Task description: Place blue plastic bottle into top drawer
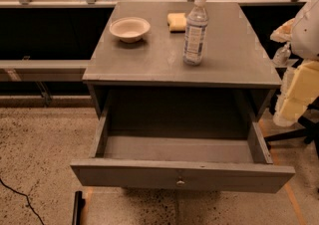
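well, my pincer sits at the far right edge, just beside the cabinet's right side, only partly in view; can't tell if it's open or closed. 1 bottle: tall, clear ribbed plastic, white screw cap, pale label. it stands upright on the cabinet top, right of centre, apart from the pincer. 1 drawer: pulled out toward the camera, wide & shallow, w/ a flat matte grey front and 1 small round metal knob at centre. 1 bowl: round, shallow, pale, smooth, on the back left of the top. 1 sponge: yellow, soft-looking block, betw. bowl & bottle, near the back edge. floor is speckled, w/ 1 thin black cable at lower left.
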Robot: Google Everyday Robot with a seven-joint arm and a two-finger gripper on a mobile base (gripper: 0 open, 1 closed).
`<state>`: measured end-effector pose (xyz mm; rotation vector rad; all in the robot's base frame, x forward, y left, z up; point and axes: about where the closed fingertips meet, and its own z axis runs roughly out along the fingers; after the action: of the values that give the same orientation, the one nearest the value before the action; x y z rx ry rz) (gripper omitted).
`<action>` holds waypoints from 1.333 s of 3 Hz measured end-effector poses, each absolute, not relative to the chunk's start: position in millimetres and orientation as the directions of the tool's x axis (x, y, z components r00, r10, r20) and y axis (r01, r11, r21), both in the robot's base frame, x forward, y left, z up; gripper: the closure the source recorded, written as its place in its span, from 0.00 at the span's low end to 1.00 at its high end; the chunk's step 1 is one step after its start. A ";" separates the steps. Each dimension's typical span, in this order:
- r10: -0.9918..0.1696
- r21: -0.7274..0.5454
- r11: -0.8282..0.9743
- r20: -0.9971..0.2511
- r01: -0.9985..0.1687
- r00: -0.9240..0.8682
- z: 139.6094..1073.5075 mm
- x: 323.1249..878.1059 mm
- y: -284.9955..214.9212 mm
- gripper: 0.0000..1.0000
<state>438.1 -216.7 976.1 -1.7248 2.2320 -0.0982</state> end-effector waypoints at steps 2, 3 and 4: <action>-0.929 -0.280 0.327 -0.272 -0.902 -0.252 974.3 456.8 -224.4 0.00; -0.836 -0.307 0.472 -0.454 -0.826 -0.308 966.5 507.1 -255.3 0.00; -0.718 -0.316 0.581 -0.633 -0.750 -0.290 965.9 567.1 -275.8 0.00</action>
<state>567.1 -275.8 965.9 -1.1660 2.0477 0.0530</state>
